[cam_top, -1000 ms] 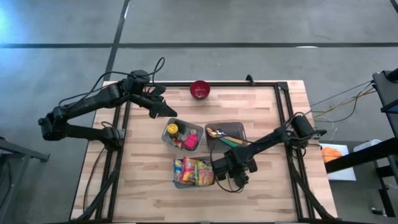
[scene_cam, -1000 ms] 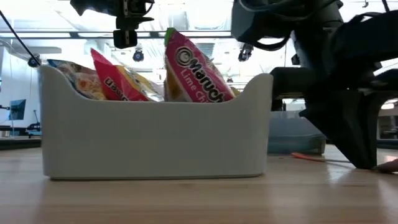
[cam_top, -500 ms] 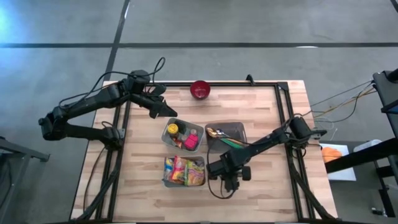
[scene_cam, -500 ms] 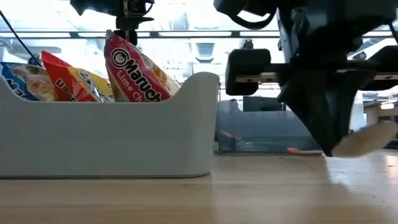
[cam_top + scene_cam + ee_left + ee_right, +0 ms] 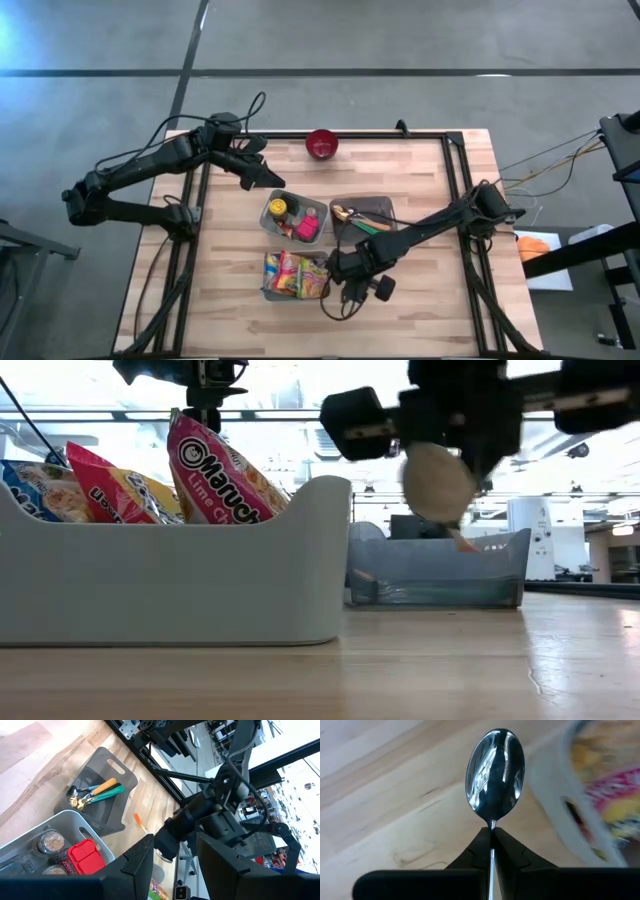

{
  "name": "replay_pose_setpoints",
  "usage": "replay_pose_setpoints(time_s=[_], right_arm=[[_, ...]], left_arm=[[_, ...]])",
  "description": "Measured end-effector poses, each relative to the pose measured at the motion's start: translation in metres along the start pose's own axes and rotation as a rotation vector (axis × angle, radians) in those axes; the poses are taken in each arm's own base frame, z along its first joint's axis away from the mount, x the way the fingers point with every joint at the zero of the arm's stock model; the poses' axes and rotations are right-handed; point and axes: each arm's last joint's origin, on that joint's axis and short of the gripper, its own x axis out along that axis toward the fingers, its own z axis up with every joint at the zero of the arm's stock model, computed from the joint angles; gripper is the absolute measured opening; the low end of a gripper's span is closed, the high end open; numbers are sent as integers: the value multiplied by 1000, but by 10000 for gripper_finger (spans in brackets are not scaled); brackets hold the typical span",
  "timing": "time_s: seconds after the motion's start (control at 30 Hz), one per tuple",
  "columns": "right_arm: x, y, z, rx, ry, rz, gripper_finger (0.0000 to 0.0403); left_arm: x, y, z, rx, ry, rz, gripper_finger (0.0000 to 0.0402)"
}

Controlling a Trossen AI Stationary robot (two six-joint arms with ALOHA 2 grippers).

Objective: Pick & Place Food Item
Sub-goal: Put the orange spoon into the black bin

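there, glossy oval metal spoon [image 5: 494, 772]

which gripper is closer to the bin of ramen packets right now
Right. The right gripper, shut on a spoon, sits just beside the noodle bin; the left gripper hangs past the far side of the jar bin.

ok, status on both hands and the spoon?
Right hand shut on spoon, lifted off the table beside the noodle bin. Left hand parked open above the back-left corner, holding nothing. Nothing in the way.
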Motion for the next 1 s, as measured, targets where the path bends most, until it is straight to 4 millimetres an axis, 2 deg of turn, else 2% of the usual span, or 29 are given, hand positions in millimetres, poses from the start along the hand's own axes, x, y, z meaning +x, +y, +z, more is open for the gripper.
replay_pose_setpoints(time_s=[0.3, 0.5, 0.63, 0.8, 1.0], right_arm=[[-26, -1, 2, 241, 12, -169, 8], [-34, -3, 1, 523, 8, -287, 8], [-40, -3, 0, 630, 13, -355, 8], [-50, -4, -2, 848, -22, -472, 8], [-60, -2, -4, 892, -28, -546, 8]], left_arm=[[0, 0, 0, 0, 0, 0, 152], [0, 0, 0, 0, 0, 0, 152], [0, 0, 0, 0, 0, 0, 152], [0, 0, 0, -1, 0, 0, 152], [0, 0, 0, -1, 0, 0, 152]])
